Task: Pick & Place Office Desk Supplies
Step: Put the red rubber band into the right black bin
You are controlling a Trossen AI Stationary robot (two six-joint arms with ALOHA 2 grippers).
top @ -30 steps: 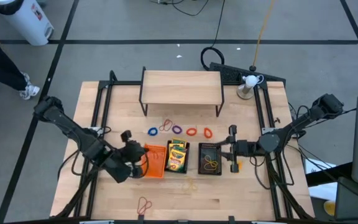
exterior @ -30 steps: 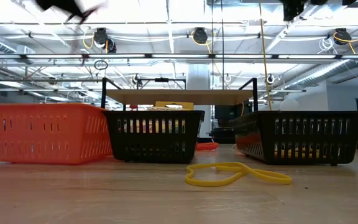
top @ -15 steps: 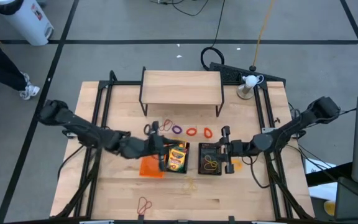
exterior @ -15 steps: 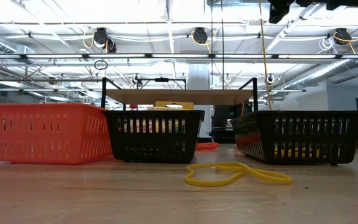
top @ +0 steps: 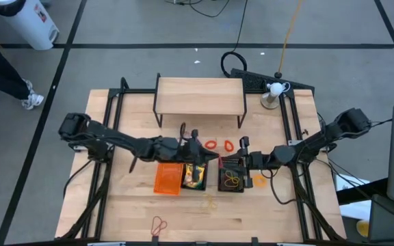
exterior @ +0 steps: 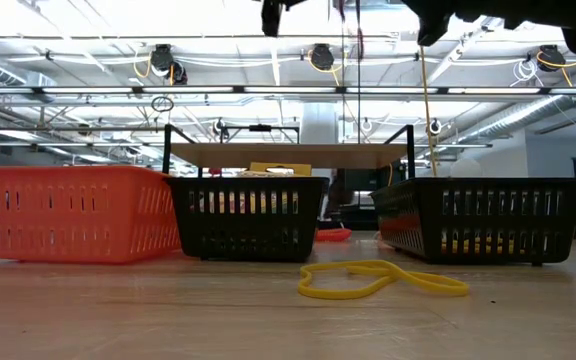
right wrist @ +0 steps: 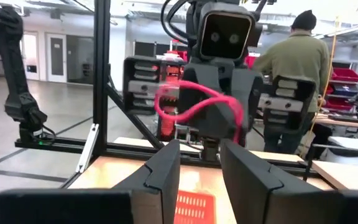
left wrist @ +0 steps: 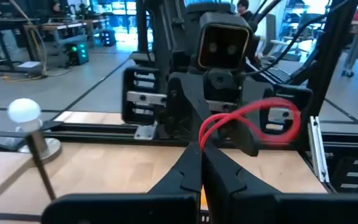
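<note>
The left gripper point(left wrist: 201, 149) was clenched on a red rubber band point(left wrist: 253, 121), held high above the black tray of crayon boxes point(top: 195, 172), facing the right gripper point(top: 245, 160), whose fingers stood parted and empty over the second black tray point(top: 232, 173). The thin loop, pinched only at one end, risked slipping free or landing among the crayons, and the two arms looked close enough to collide above the wooden surface point(top: 252, 212).
</note>
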